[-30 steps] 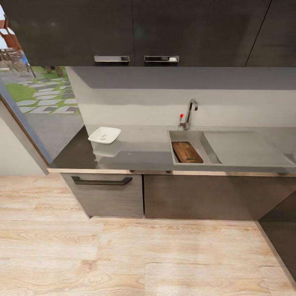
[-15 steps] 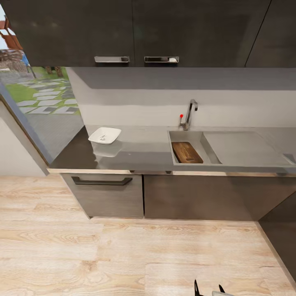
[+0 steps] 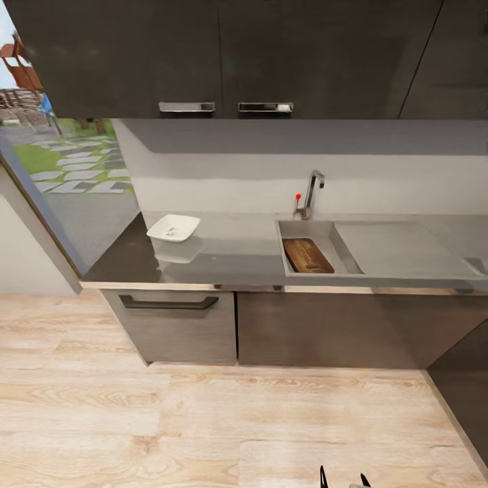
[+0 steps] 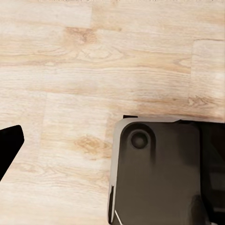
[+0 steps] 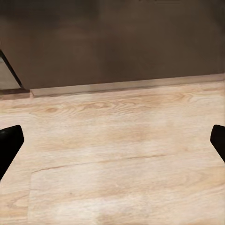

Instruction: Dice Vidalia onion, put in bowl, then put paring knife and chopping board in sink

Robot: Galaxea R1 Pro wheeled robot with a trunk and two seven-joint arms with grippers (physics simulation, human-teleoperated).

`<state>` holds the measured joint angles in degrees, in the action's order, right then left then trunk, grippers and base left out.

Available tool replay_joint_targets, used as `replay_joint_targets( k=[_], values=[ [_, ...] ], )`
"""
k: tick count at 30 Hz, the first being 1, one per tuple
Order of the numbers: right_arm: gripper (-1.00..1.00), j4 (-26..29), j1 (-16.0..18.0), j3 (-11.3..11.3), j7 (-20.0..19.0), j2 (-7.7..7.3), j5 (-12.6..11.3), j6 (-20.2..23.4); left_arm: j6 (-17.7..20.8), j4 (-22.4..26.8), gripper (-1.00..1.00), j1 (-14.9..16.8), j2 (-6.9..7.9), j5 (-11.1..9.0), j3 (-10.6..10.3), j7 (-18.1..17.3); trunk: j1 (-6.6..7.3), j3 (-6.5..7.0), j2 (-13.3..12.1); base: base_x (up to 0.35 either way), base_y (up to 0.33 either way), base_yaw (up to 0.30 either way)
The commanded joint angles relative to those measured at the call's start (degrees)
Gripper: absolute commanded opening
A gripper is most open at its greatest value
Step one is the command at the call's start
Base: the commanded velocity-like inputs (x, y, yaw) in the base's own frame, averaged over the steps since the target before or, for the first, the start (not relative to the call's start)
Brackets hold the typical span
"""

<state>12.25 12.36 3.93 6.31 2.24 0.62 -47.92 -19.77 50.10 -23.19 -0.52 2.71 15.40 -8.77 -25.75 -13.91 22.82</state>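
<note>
Head view: camera tilted slightly since a second ago, robot standing back from the tabletop, task looks nearly finished.
Chopping board point(image 3: 308, 255) lies inside the sink point(image 3: 347, 251) basin, right of the white bowl point(image 3: 173, 228) on the countertop point(image 3: 237, 247); bowl contents, paring knife and onion too small to tell. Right hand point(image 3: 342, 478) tips have just come up at the near edge; in the right wrist view its fingers point(image 5: 9, 145) sit wide apart, empty, over wood floor point(image 5: 117, 154). Left hand point(image 4: 8, 146): one finger visible, spread cannot be told.
</note>
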Motion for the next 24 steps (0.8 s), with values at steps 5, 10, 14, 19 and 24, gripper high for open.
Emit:
replay_joint_targets(
  k=[5, 10, 14, 19, 24],
  values=[
    [1.0, -0.03, 0.03, 0.38, -0.16, 0.04, 0.09, -0.24, -0.16, -0.12, 1.0, -0.01, -0.09, 0.28, 0.24, -0.37, -0.04, 0.37, 0.1, 0.0, 0.0, 0.0],
    [1.0, -0.03, 0.03, 0.38, -0.16, -0.01, 0.09, -0.25, -0.29, -0.72, 1.0, -0.01, -0.32, 0.28, 0.24, -0.37, -0.04, 0.82, 0.1, 0.0, 0.0, 0.0],
    [1.0, -0.03, 0.03, 0.38, -0.16, -0.04, 0.09, -0.25, -0.35, -0.79, 1.0, 0.02, -0.43, 0.28, 0.24, -0.37, -0.04, 1.19, 0.1, 0.0, 0.0, 0.0],
    [1.0, -0.03, 0.03, 0.38, -0.16, -0.05, 0.09, -0.25, -0.35, -0.78, 1.0, -0.01, -0.44, 0.28, 0.24, -0.37, -0.04, 1.64, 0.1, 0.0, 0.0, 0.0],
    [1.0, -0.03, 0.03, 0.38, -0.16, -0.05, 0.09, -0.24, -0.36, -0.78, 1.0, 0.0, -0.44, 0.28, 0.24, -0.38, -0.04, 2.1, 0.1, 0.0, 0.0, 0.0]
  ],
)
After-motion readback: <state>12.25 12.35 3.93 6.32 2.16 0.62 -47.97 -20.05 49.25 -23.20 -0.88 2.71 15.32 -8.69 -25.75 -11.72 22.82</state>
